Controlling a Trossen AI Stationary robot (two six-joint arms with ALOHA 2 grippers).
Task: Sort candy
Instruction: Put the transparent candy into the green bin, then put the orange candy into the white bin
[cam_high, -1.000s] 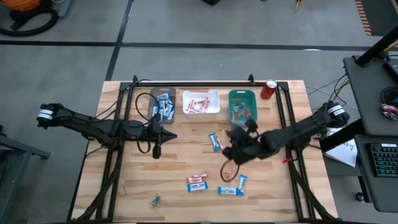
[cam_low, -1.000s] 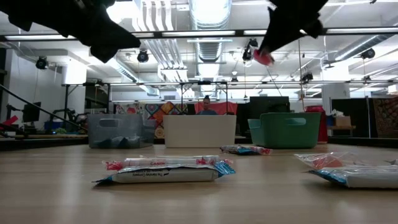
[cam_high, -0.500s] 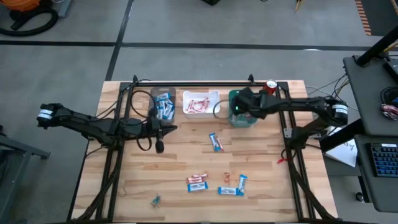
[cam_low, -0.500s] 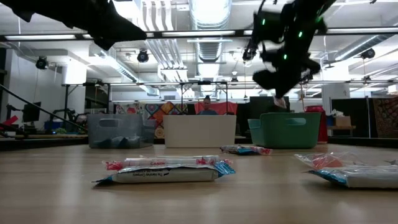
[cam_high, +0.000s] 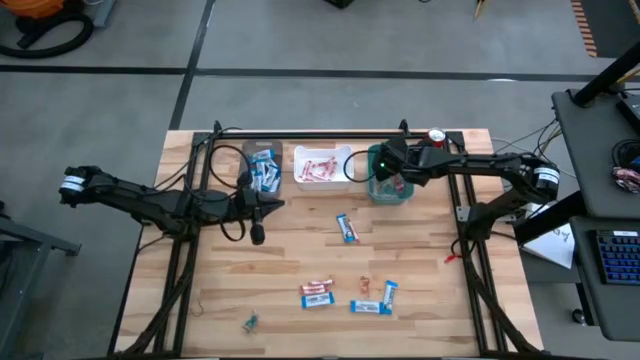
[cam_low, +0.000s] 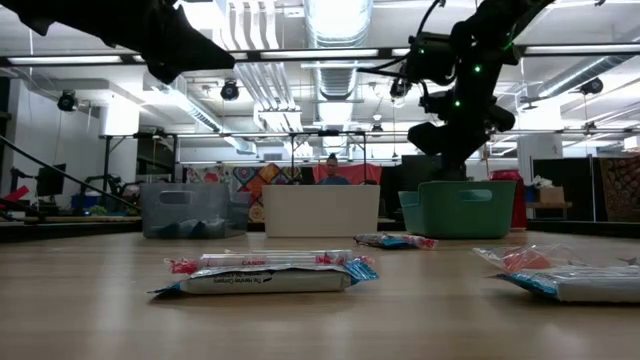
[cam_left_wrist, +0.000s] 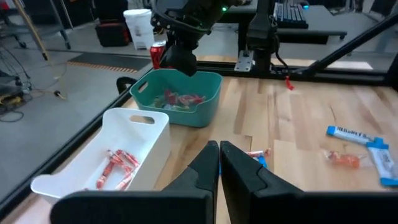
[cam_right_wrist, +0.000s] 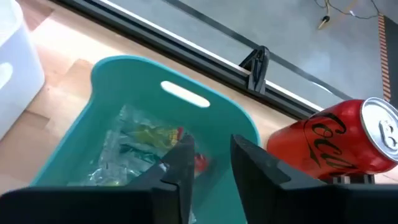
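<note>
Candy lies loose on the wooden table: a blue-and-white bar (cam_high: 346, 228) mid-table, and a red-and-white bar (cam_high: 317, 287), more blue bars (cam_high: 370, 307) and a tiny orange piece (cam_high: 364, 285) toward the near edge. My right gripper (cam_high: 384, 168) (cam_right_wrist: 211, 165) hovers open over the teal bin (cam_high: 392, 188), with wrapped sweets (cam_right_wrist: 146, 146) and a red piece (cam_right_wrist: 199, 162) in the bin below its fingers. My left gripper (cam_high: 256, 236) (cam_left_wrist: 219, 163) is shut on nothing, in front of the grey bin (cam_high: 262, 168), which has blue bars in it.
A white bin (cam_high: 323, 165) with red-and-white bars sits between the grey and teal bins along the far edge. A red soda can (cam_high: 434, 141) stands just right of the teal bin. Black frame rails run along the table's sides and far edge. A small scrap (cam_high: 250, 321) lies near-left.
My right gripper has swung from high over the candy in the table's near middle, down and toward the far edge, and now hangs over the teal bin. The red piece seen at its fingertips a second ago no longer shows there in the low view.
</note>
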